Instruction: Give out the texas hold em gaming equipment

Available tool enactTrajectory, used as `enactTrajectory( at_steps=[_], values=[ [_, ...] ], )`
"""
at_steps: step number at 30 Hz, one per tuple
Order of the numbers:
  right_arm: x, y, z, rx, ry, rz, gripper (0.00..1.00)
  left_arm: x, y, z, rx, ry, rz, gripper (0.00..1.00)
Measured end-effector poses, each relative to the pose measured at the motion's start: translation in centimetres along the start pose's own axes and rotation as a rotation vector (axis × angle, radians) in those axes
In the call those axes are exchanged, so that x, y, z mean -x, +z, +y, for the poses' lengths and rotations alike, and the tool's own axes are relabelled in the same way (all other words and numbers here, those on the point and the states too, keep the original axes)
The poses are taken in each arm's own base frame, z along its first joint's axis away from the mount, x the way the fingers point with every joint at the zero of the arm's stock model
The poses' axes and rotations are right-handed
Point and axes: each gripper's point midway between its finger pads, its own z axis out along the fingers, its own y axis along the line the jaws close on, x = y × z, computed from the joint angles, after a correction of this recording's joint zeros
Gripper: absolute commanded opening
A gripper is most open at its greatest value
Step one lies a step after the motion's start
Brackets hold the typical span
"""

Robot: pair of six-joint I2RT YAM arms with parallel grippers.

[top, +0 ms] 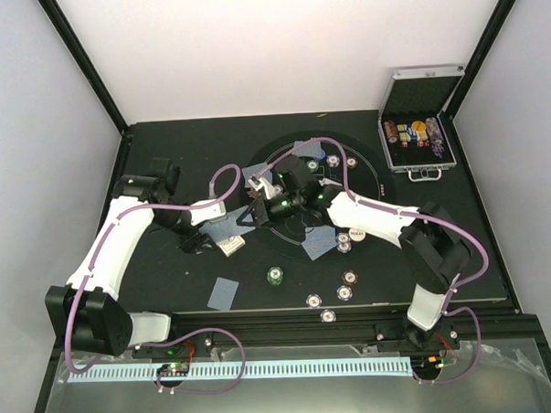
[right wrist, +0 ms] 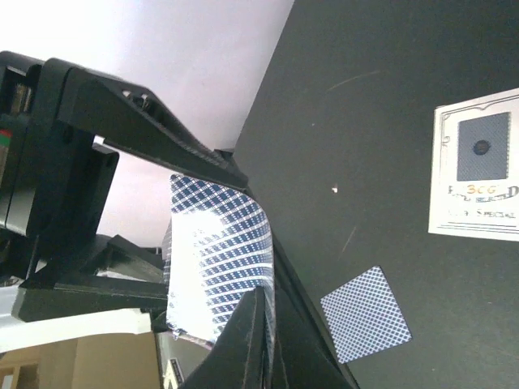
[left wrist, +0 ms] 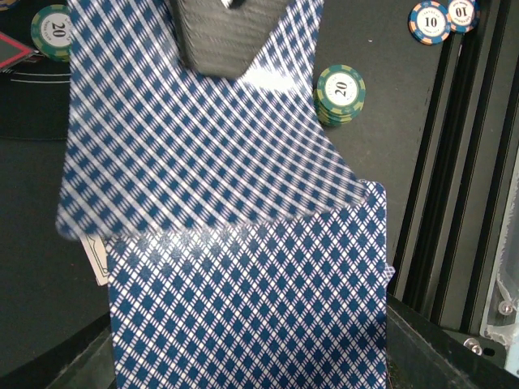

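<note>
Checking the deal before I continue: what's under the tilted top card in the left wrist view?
Under the top card lies the stack: another blue checked back, a white card edge peeking out left. How many cards lie beneath is covered.

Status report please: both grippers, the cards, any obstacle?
Left gripper shut on the deck. Right gripper shut on its top card. Green chip nearby, not in the way.
</note>
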Motion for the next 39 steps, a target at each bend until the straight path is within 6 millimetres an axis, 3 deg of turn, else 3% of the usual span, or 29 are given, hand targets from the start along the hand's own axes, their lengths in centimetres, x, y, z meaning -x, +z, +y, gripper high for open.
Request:
enactTrajectory(
  at_steps=[8, 12, 15, 19, 27, 30, 33, 39],
  values=[
    [1.0, -2.3, -0.4, -0.018, 0.021, -0.047, 0.01, 0.0, 0.0, 0.0, 0.0, 0.0, -0.003, 0.02],
    [1.7, -4.5, -0.6, -0.015, 0.028, -0.086, 0.01, 0.0, 0.0, 0.0, 0.0, 0.0, -0.002, 0.02],
    [2.6, -6.9, -1.9, -0.027, 0.049, -0.136, 0.01, 0.0, 0.0, 0.0, 0.0, 0.0, -0.002, 0.02],
    [4.1, -10.9, -6.2, -0.093, 0.11, -0.222, 0.01, 0.0, 0.0, 0.0, 0.0, 0.0, -0.003, 0.02],
    [5.4, -19.9, -19.6, -0.357, 0.319, -0.382, 0.01, 0.0, 0.0, 0.0, 0.0, 0.0, -0.003, 0.02],
    [4.8, -21.2, -24.2, -0.451, 0.399, -0.373, 0.01, 0.0, 0.0, 0.0, 0.0, 0.0, -0.003, 0.01],
    [4.9, -21.5, -27.2, -0.526, 0.427, -0.343, 0.01, 0.0, 0.0, 0.0, 0.0, 0.0, -0.002, 0.02],
    [5.7, -22.1, -29.5, -0.602, 0.424, -0.319, 0.01, 0.0, 0.0, 0.0, 0.001, 0.0, -0.002, 0.02]
  ],
)
